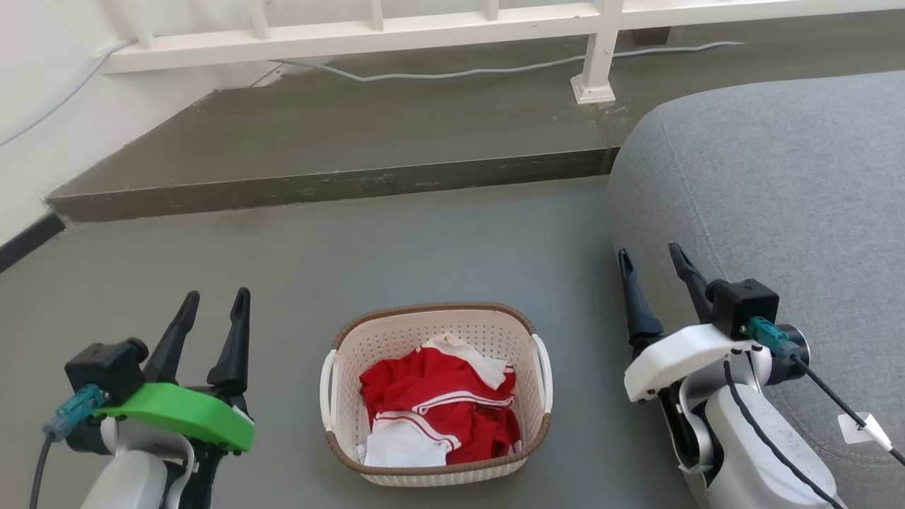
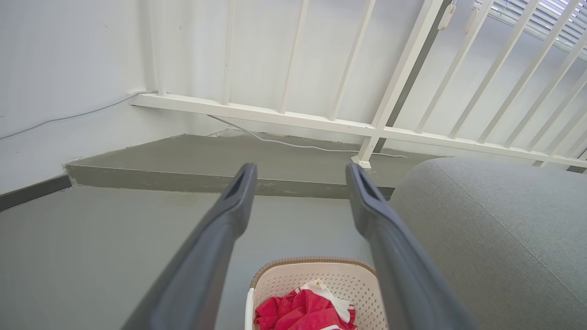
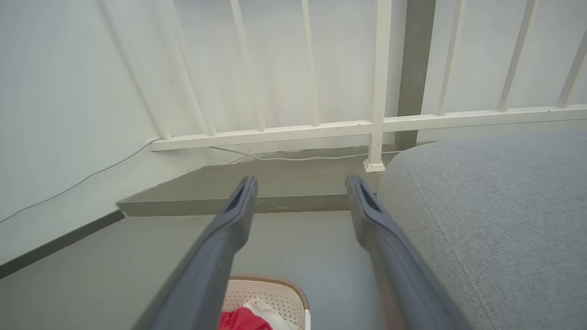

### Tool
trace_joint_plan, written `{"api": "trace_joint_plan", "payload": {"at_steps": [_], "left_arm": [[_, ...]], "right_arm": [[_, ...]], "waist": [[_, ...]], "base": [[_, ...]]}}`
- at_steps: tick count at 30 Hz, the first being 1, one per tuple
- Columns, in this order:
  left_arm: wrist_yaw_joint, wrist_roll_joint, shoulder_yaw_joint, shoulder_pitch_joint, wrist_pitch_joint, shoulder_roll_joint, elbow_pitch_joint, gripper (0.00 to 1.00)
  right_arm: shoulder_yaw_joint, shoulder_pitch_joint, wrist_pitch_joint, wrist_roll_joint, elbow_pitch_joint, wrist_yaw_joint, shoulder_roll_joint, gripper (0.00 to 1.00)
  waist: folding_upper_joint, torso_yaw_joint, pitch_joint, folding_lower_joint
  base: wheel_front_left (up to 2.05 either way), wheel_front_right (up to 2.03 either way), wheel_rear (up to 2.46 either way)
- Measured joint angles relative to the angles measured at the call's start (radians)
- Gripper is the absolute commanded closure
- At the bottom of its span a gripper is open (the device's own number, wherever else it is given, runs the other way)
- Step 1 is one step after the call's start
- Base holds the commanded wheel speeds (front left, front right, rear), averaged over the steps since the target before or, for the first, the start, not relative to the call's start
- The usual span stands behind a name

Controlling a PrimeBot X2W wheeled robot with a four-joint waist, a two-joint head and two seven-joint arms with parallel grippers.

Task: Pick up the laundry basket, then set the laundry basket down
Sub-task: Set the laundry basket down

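The laundry basket (image 1: 396, 339) stands on the grey floor between my arms, cream-white and perforated with a brown rim and white side handles. Red and white clothes (image 1: 438, 406) lie inside it. My left gripper (image 1: 215, 302) is open, to the basket's left and apart from it. My right gripper (image 1: 652, 258) is open too, to the basket's right beside the sofa. In the left wrist view the basket (image 2: 293, 282) sits low between my open left gripper (image 2: 300, 173) fingers. The right wrist view catches the basket's corner (image 3: 279, 293) below my open right gripper (image 3: 300, 185).
A grey sofa (image 1: 792, 198) bulges in at the right, close to my right arm. A raised concrete step (image 1: 332, 184) crosses ahead, with a white railing (image 1: 424, 32) and a cable (image 1: 459, 71) behind it. A white wall (image 1: 42, 106) closes the left.
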Motion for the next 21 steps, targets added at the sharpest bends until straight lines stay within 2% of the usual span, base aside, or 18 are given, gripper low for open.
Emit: {"api": "trace_joint_plan", "payload": {"at_steps": [21], "left_arm": [[-0.009,0.05,0.026,0.037,0.0,-0.028,-0.016,0.0]], "right_arm": [[-0.012,0.022,0.0,-0.013,-0.008,0.01,0.009,0.0]], "waist": [[0.0,-0.01,-0.003,0.0]], "base": [[0.0,0.0,0.0]]}}
